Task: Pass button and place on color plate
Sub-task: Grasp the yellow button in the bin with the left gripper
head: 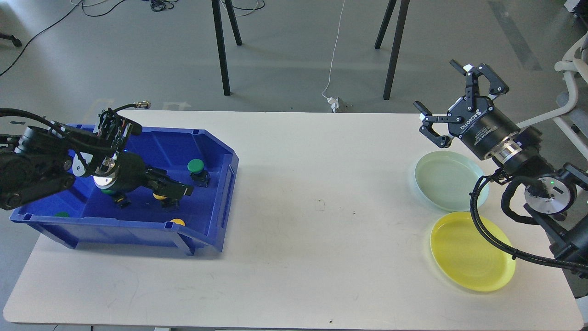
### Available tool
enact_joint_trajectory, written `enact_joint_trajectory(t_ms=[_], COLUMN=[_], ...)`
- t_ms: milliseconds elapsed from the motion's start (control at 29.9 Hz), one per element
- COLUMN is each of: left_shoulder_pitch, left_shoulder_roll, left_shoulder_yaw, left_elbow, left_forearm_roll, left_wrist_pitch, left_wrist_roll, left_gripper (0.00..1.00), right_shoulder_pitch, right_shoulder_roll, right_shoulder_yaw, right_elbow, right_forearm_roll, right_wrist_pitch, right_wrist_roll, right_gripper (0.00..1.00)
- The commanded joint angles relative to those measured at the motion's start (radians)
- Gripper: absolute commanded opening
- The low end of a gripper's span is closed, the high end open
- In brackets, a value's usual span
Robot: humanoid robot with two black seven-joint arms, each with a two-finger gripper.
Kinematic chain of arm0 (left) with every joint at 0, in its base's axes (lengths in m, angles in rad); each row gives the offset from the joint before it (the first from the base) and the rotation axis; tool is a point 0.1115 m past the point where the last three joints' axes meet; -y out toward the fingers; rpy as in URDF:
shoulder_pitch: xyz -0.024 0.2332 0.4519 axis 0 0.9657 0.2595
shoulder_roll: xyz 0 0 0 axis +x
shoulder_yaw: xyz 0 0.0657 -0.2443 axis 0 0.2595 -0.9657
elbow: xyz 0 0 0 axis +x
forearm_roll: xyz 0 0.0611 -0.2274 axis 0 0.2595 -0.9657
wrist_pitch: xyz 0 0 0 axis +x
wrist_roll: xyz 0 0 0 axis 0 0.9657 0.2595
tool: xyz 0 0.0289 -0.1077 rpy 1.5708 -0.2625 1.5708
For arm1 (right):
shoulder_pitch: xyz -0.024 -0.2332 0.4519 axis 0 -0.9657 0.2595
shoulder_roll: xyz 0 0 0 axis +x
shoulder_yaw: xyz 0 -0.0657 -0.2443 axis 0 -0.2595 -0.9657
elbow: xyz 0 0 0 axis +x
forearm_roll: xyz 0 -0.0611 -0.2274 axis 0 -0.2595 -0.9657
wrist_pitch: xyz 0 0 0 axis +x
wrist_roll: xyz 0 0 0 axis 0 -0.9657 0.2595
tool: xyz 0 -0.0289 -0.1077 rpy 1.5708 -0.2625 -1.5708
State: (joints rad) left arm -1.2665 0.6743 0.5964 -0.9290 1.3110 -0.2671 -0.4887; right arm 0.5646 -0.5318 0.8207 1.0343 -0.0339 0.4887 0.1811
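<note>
Step in hand: picking a button out of the blue bin with my left gripper, ahead of passing it across to my right

Left gripper: down inside the bin, fingers low over a yellow-capped button; the fingers read as one dark mass from here, so I cannot tell whether they are apart or closed, or whether they grip anything

Right gripper: held up in the air beyond the pale green plate, fingers spread wide, carrying nothing

Where the buttons are: all in the bin; a green button stands free toward the bin's right wall, another yellow button sits against the near wall, a green cap shows at the near-left corner

How to do it well: I judge I should close on the black base rather than the domed cap, which would likely slip; lift straight up to clear the bin wall, then present the button with one side left bare for my right fingers

Button axis: the green one stands upright, cap up, long axis vertical; the yellow one under my fingers is mostly hidden, probably upright too

Destination: yellow plate for yellow, green plate for green, both bare at the table's right
</note>
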Motion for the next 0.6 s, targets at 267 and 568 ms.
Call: enact_joint_trajectory(t_ms=[267,568], left_shoulder_pitch=[0.048,0.07], left_shoulder_roll=[-0.01,-0.022], left_shoulder_yaw=[-0.001,-0.001], left_elbow=[0.044,0.07], left_forearm_roll=[0.008,0.01], left_wrist_pitch=[0.016,0.037], left_wrist_roll=[0.0,0.0], left_gripper=[0.99,0.97], right_shoulder_pitch=[-0.018,-0.028], right_shoulder_roll=[0.004,0.001], right_shoulder_yaw=[0.002,0.002], right_elbow=[0.001,0.001], right_forearm_roll=[0.0,0.0], right_wrist_pitch=[0.0,0.0], right_wrist_roll=[0.0,0.0], right_gripper=[1.0,1.0])
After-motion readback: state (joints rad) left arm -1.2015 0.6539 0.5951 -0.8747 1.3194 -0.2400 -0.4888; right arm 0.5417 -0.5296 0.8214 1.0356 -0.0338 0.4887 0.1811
